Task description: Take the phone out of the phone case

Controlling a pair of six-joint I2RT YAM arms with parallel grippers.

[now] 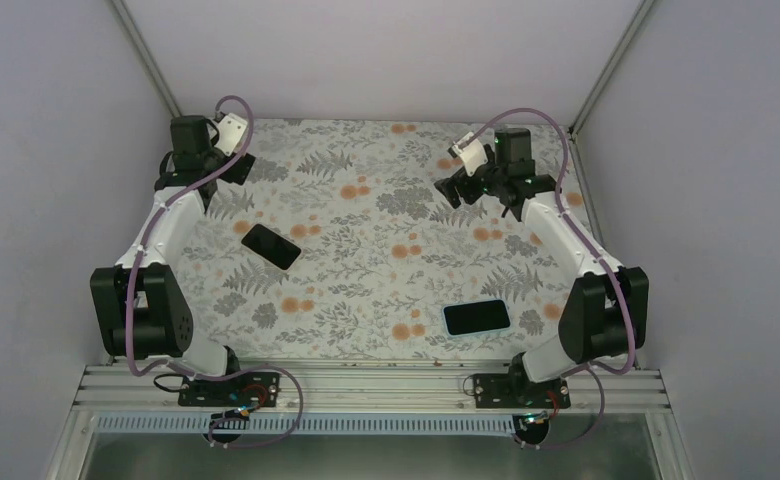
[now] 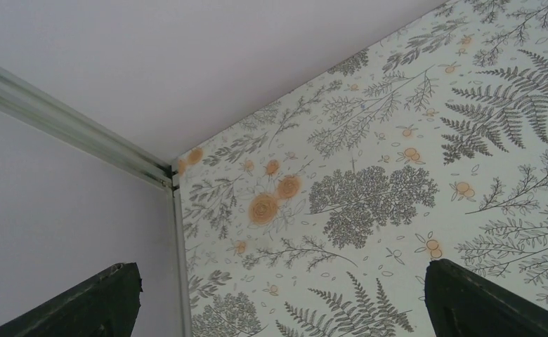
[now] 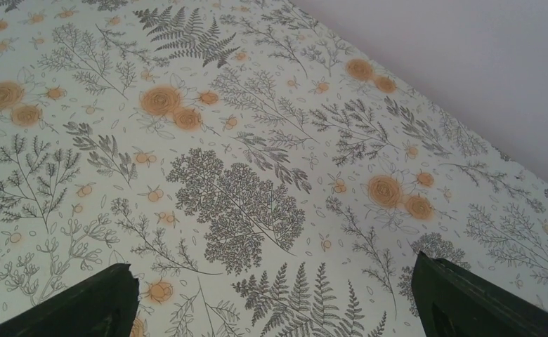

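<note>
My left hand [image 1: 234,165] and right hand [image 1: 471,187] hang spread wide, holding nothing. The blue-rimmed phone case [image 1: 476,318] lies on the table [image 1: 366,200], well apart from the right hand, back toward its arm's base. I'd descend squarely and pinch its long edges.

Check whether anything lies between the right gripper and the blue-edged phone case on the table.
Nothing visible does: only the bare floral table lies between the right gripper and the blue-edged phone case.
</note>
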